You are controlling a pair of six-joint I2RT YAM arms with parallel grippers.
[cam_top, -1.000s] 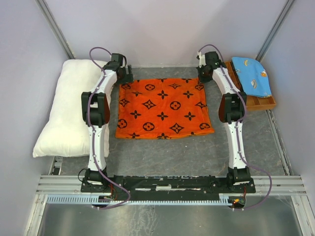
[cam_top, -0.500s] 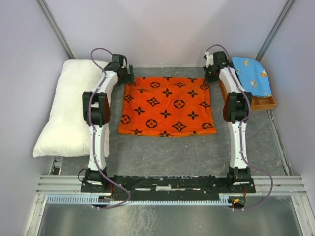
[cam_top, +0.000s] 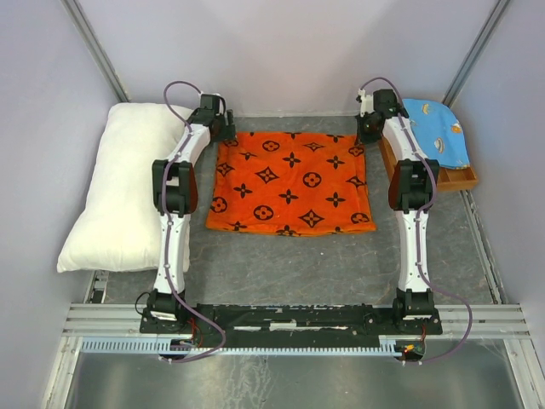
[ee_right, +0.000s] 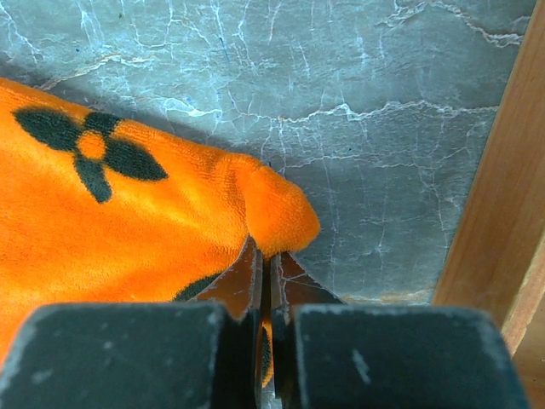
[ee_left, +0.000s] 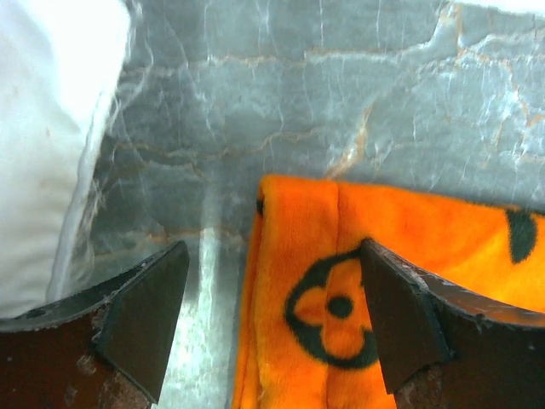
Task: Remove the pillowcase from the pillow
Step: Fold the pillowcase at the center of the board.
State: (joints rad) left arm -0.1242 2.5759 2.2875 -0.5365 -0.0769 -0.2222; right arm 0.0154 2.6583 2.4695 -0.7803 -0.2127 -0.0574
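The orange pillowcase (cam_top: 289, 183) with black motifs lies flat on the grey table, empty. Left of it lies the white pillow (cam_top: 119, 187), bare, against the left wall. My left gripper (cam_top: 228, 135) hovers at the pillowcase's far-left corner. In the left wrist view it (ee_left: 274, 256) is open, its jaws straddling the folded orange corner (ee_left: 409, 256), with the pillow (ee_left: 43, 128) at the left. My right gripper (cam_top: 364, 135) is at the far-right corner. The right wrist view shows it (ee_right: 268, 256) shut on the pillowcase (ee_right: 128, 213), orange fabric pinched between the jaws.
A wooden tray (cam_top: 451, 179) stands at the back right with a light-blue patterned cloth (cam_top: 436, 132) draped over it. Its wooden rim (ee_right: 502, 170) is just right of my right gripper. Walls close in on both sides and at the back.
The right gripper pulled the pillowcase's far-right corner slightly right, shifting the whole cloth that way. The left gripper moved slightly right, over the far-left corner.
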